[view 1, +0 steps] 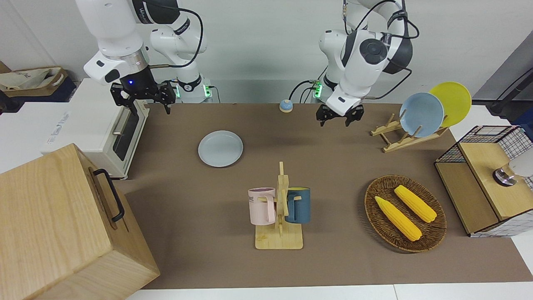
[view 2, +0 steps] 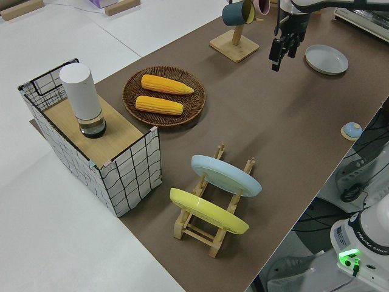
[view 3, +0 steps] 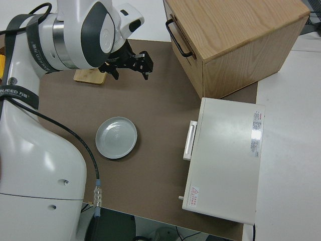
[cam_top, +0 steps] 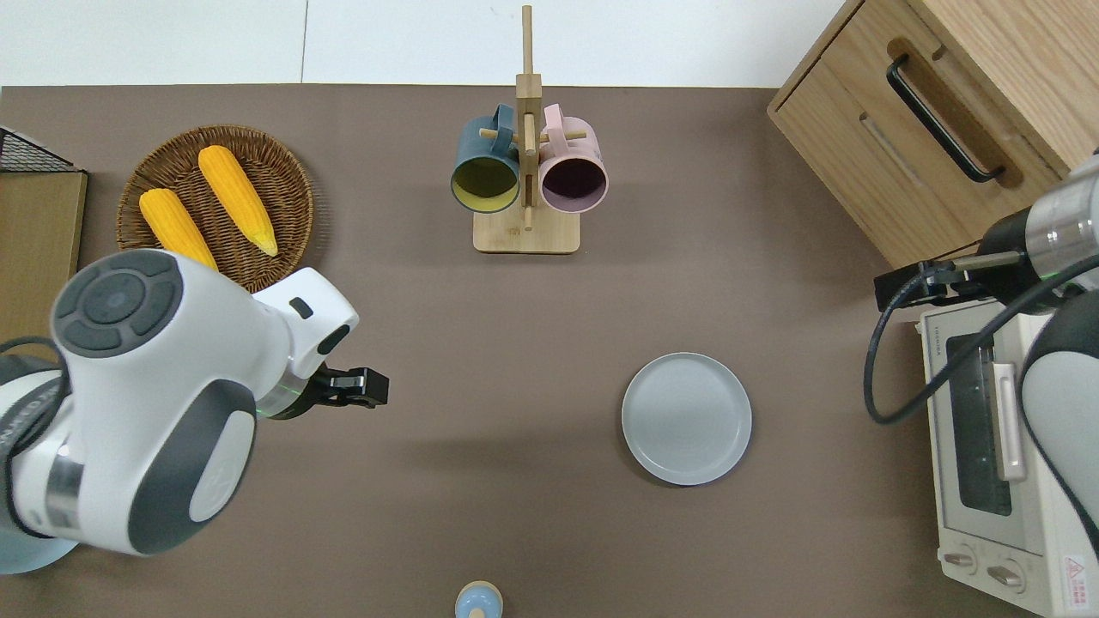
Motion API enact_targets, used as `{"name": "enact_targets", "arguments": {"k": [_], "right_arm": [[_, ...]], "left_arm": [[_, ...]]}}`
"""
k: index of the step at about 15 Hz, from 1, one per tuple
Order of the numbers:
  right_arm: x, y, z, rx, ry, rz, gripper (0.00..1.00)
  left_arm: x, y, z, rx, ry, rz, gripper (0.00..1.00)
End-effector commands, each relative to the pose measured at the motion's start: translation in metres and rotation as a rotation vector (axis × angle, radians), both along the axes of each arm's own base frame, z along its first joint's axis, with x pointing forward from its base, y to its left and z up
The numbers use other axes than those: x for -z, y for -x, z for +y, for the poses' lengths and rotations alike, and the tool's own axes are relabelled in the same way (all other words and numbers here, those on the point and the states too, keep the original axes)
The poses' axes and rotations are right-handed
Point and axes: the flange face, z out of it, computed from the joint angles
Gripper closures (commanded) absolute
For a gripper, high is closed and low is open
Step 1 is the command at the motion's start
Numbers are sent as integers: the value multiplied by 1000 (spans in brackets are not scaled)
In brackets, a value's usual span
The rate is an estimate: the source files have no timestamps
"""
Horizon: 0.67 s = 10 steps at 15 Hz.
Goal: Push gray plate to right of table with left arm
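The gray plate [view 1: 220, 148] lies flat on the brown table [view 1: 333, 166], toward the right arm's end and nearer to the robots than the mug rack. It also shows in the overhead view [cam_top: 687, 418], the left side view [view 2: 326, 59] and the right side view [view 3: 116, 137]. My left gripper [view 1: 339, 120] hangs in the air over bare mat [cam_top: 369, 388], well apart from the plate toward the left arm's end, and holds nothing. It also shows in the left side view [view 2: 281, 52]. My right gripper [view 1: 150, 106] is parked.
A mug rack [cam_top: 525, 172] holds a pink and a blue mug. A wicker basket [cam_top: 283, 172] holds two corn cobs. A plate rack [view 1: 406, 133] holds a sky-blue and a yellow plate. A toaster oven [cam_top: 1004, 455], a wooden cabinet [cam_top: 944, 112], a wire crate [view 1: 483, 179] and a small blue knob [cam_top: 478, 601] stand around.
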Motion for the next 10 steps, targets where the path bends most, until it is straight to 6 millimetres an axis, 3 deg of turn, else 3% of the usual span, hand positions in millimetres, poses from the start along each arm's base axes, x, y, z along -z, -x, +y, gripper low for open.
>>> {"name": "enact_targets", "arguments": {"k": [1,7,8,10], "right_arm": [[-3,3,0,4,-6,4,17],[-3,3,0,4,-6,4,17],[-3,3,0,4,-6,4,17],[-3,3,0,4,-6,4,17]], "left_arm": [[-47,2,59,20,-3,-25,5],[-86,3,116,-24,-32,-49,5],[-96,1,121,-33,-29,-69,5],[-100,0,123,-38,-28,-77,5]]}}
